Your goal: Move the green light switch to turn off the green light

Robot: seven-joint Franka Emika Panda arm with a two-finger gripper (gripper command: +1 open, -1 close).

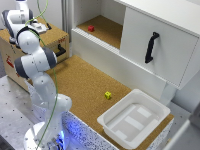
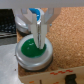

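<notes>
A cork-topped table (image 1: 82, 82) fills the middle of the exterior view and serves as the landmark here. Behind it stands a large white cabinet (image 1: 150, 40) with a black handle (image 1: 151, 47) on its closed door; beside that door is an open shelf holding a small red block (image 1: 91, 28). A white robot arm (image 1: 37, 65) rises from its base at the table's near corner, on the exterior view's left, and bends back over a wooden box (image 1: 35, 47) that stands at the table's far left end. A white plastic bin (image 1: 135, 119) sits on the table's near right end, and a small yellow block (image 1: 108, 95) lies on the cork just beside the bin. In the wrist view, the claw (image 2: 38, 31) hangs directly over a round green light switch (image 2: 33, 51) with a silver rim, mounted on top of the wooden box. Its fingers (image 2: 41, 36) are drawn close together, nearly closed, with their tips at the green dome's surface, and they hold nothing.
</notes>
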